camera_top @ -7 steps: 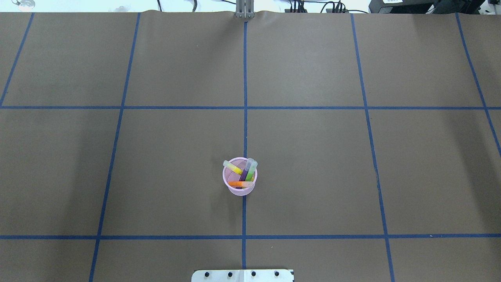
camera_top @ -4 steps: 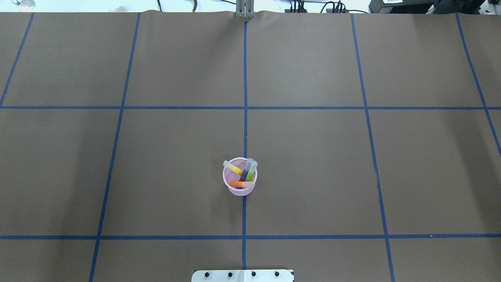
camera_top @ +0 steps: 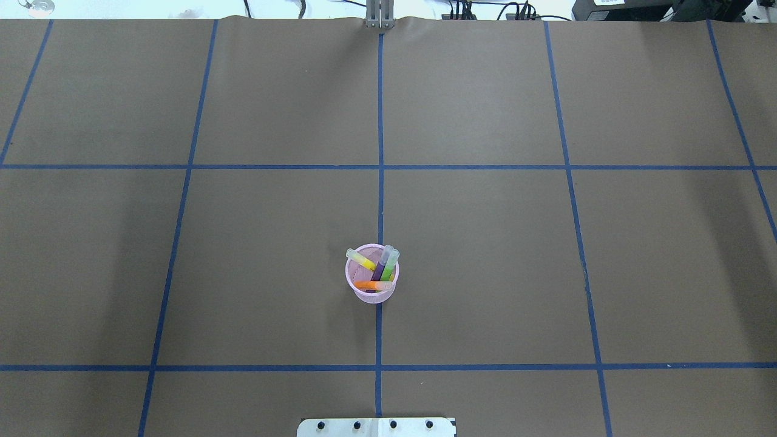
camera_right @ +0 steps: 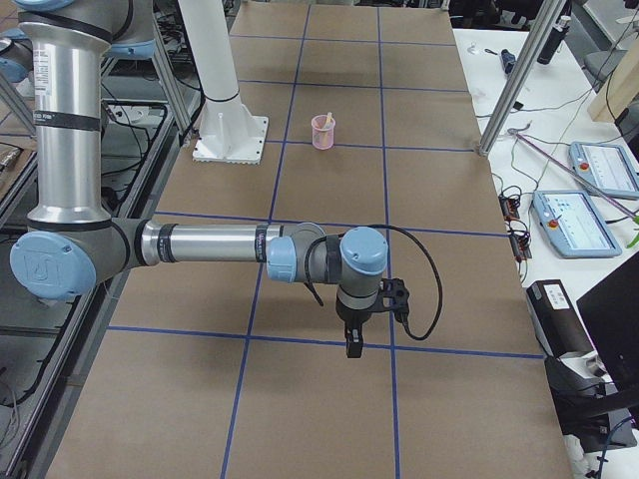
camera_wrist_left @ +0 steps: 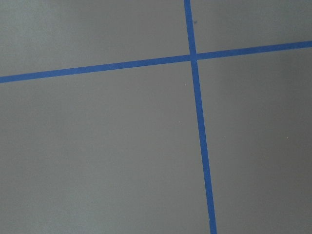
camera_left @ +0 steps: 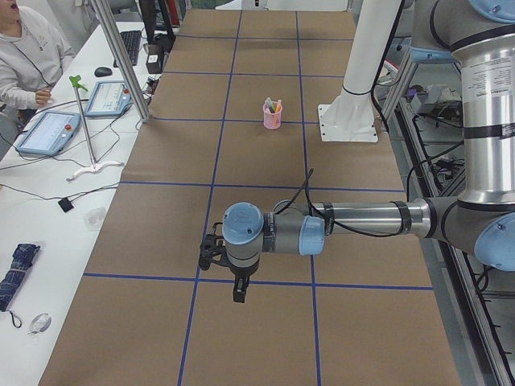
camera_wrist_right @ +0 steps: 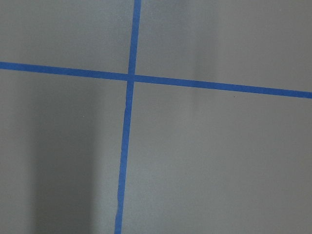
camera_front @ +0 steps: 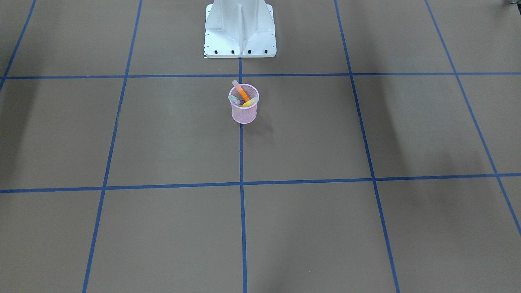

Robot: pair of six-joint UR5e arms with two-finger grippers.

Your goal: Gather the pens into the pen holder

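The pink wire-mesh pen holder stands upright on the table's centre line, near the robot base; it also shows in the front view. Inside it lean the yellow pen, the purple pen, the green pen and the orange pen. My left gripper shows only in the left side view, far from the holder, pointing down over the table; I cannot tell if it is open or shut. My right gripper shows only in the right side view, likewise far away; its state cannot be told.
The white robot base stands just behind the holder. Blue tape lines grid the brown table. Beside the table's far side are a desk with tablets, a seated person and metal posts.
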